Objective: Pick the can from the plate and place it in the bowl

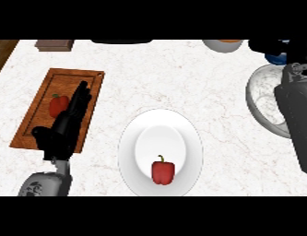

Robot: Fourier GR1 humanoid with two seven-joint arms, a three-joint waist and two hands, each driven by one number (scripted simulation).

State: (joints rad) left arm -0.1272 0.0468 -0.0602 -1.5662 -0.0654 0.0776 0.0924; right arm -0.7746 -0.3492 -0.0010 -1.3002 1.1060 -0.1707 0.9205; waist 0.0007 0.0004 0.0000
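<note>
A white plate (183, 133) lies in the middle of the counter, and only a red bell pepper (162, 171) sits on it. At the right edge is a large pale marbled bowl (259, 99), partly covered by my right forearm. My right hand (298, 50) is at the top right, above the bowl's far rim. Its fingers are curled round a small blue thing (275, 58), apparently the can, which is mostly hidden. My left hand (71, 120) rests open, fingers straight, over a wooden cutting board (44, 99) at the left.
A second red pepper (57, 105) lies on the cutting board, half hidden by my left fingers. Along the back edge are a brown box (54, 44), a dark object (121, 41) and a pale container with orange inside (222, 45). Wooden floor shows at the far left.
</note>
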